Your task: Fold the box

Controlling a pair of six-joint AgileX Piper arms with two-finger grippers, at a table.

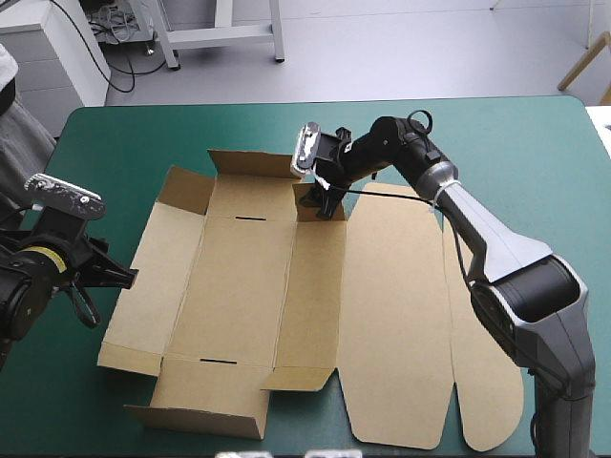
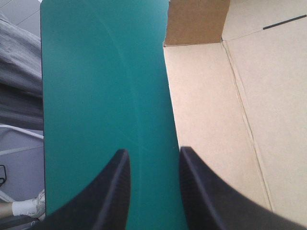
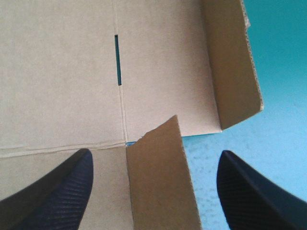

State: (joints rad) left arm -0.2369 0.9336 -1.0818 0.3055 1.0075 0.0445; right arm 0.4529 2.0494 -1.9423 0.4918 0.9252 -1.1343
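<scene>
Though unclear overhead, right tool agape astride box flap; left tool ajar, empty.

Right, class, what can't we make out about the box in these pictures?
- High view: the lid's outer flap is partly hidden behind the right arm.
- Left wrist view: most of the box is cut off.
- Right wrist view: the base of the raised flap is cut off.

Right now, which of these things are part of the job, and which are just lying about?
Part of the job: box; left gripper, jaws open; right gripper, jaws open around a corner flap.
Just there: teal-green table cover.
</scene>
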